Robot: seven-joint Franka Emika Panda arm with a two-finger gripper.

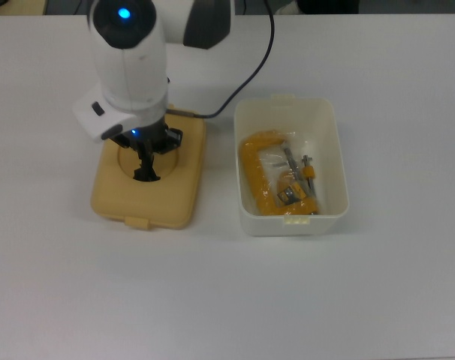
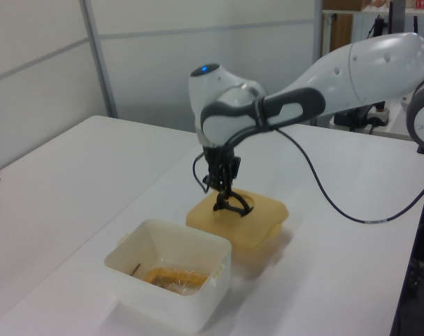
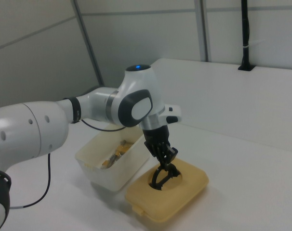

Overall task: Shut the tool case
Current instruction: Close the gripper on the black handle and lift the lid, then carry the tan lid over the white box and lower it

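Directly below the tool hangs the lid.

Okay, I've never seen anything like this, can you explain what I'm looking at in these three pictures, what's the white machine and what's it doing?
The white machine is a robot arm, ending in a small black gripper. The three pictures show one moment: one camera looks straight down, the other two look from opposite sides. On the white table stands an open white box with a yellow clamp inside. Beside it is the box's tan lid. The gripper has closed on the black handle in the lid's round recess; in the left view the lid casts a shadow beneath it, so it seems lifted off the table.
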